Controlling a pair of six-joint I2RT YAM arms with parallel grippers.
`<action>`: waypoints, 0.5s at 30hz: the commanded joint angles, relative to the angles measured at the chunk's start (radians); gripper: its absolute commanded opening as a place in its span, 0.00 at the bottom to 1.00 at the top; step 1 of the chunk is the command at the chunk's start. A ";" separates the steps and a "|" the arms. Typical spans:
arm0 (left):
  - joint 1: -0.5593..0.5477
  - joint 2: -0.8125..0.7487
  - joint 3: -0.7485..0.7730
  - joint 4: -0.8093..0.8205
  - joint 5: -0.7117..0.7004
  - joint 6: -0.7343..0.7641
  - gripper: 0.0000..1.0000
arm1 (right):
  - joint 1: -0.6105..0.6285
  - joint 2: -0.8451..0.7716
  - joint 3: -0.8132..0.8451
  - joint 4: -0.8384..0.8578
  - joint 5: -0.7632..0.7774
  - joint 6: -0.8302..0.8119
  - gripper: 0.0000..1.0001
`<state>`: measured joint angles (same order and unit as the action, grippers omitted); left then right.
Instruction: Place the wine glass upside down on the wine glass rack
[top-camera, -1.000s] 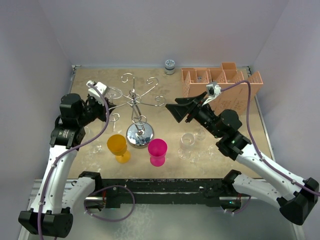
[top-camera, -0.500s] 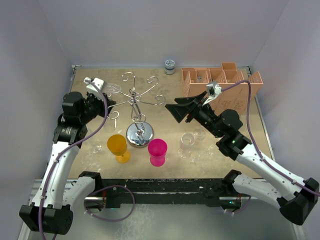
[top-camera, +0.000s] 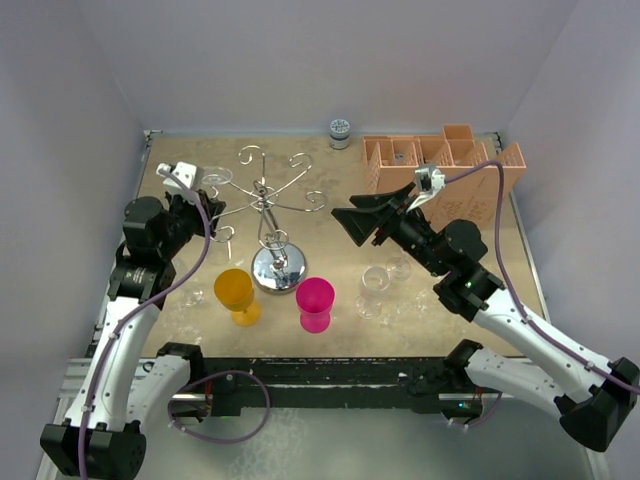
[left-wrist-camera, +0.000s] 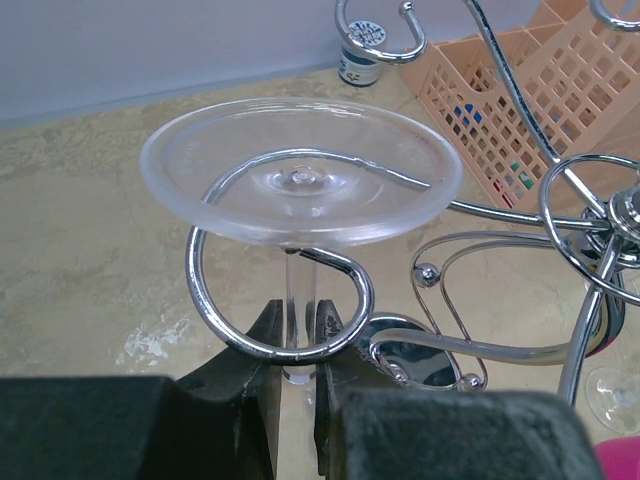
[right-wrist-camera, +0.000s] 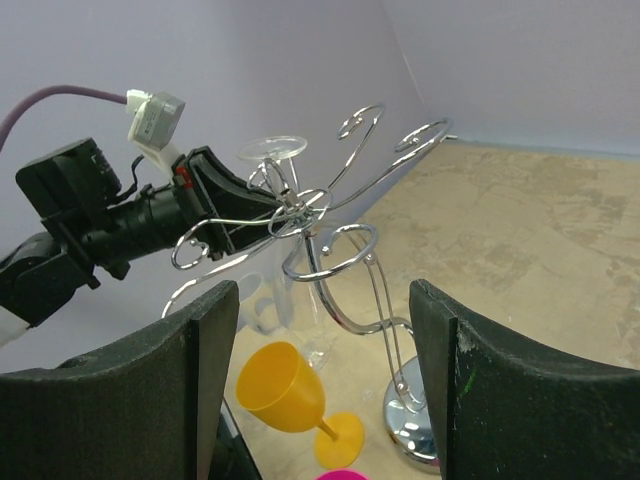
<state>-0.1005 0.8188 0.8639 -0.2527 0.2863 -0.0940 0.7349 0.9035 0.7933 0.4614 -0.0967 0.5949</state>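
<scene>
A: Where is the glass (left-wrist-camera: 300, 175)?

B: It is held upside down at the rack (top-camera: 268, 205), in the scroll arm at the rack's far left. The left wrist view shows the round foot on top and the stem running down through the curl of that arm. The wire curves around the stem, and part of it shows through the clear foot.

A: Does the foot rest on the wire?

B: No, it is still a little above the wire.

A: And the left end effector (left-wrist-camera: 297, 345)?

B: It is clamped on the stem just under the curl, with its fingers (left-wrist-camera: 262, 340) pressed in on both sides.

A: What about the right end effector (top-camera: 362, 215)?

B: Its jaws are spread wide and hold nothing. It hovers above the desk (top-camera: 330, 240) to the right of the rack and points at it. In its own camera view the rack and the glass show between the two fingers.

A: Anything else on the desk?

B: A yellow goblet (top-camera: 234, 290) and a pink goblet (top-camera: 316, 300) stand just in front of the rack's mirrored base, one to each side. A slotted box (top-camera: 445, 160) stands at the far right.
</scene>
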 joint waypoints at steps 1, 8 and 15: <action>0.004 -0.045 -0.017 0.133 -0.053 -0.026 0.00 | 0.004 -0.033 0.041 0.062 -0.006 0.005 0.71; 0.003 -0.011 0.002 0.229 -0.100 -0.030 0.00 | 0.004 -0.037 0.038 0.063 0.000 0.012 0.70; 0.004 -0.017 -0.005 0.187 -0.120 -0.001 0.00 | 0.004 -0.046 0.032 0.065 0.013 0.020 0.70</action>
<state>-0.0994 0.8299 0.8375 -0.1436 0.1852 -0.1036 0.7349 0.8803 0.7929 0.4686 -0.0959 0.6037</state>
